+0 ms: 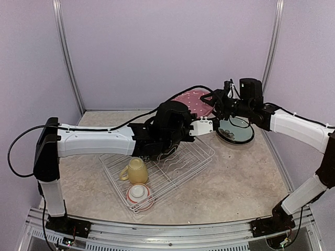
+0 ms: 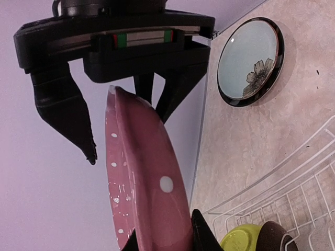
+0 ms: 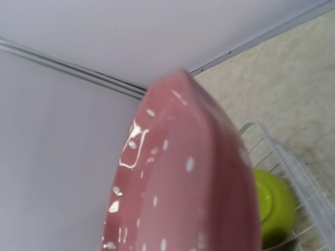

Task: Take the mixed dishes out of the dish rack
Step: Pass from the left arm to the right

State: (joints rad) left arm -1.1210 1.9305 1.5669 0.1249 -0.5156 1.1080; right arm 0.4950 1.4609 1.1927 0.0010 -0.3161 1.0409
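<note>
My left gripper (image 1: 208, 121) is shut on the lower rim of the pink dotted plate (image 1: 192, 100) and holds it on edge above the far corner of the white wire dish rack (image 1: 172, 170). In the left wrist view my fingers (image 2: 201, 230) pinch the plate (image 2: 152, 172). My right gripper (image 2: 128, 133) stands open, one finger on each side of the plate's top rim. The plate (image 3: 193, 183) fills the right wrist view and hides that gripper's fingers. A pale yellow mug (image 1: 136, 170) and a red-white bowl (image 1: 139, 194) sit in the rack.
A teal plate with a black rim and a flower (image 1: 236, 130) lies on the table right of the rack; it also shows in the left wrist view (image 2: 248, 60). A lime green bowl (image 2: 241, 241) and a dark dish (image 2: 276, 238) sit in the rack (image 2: 293, 180). Purple walls stand close behind.
</note>
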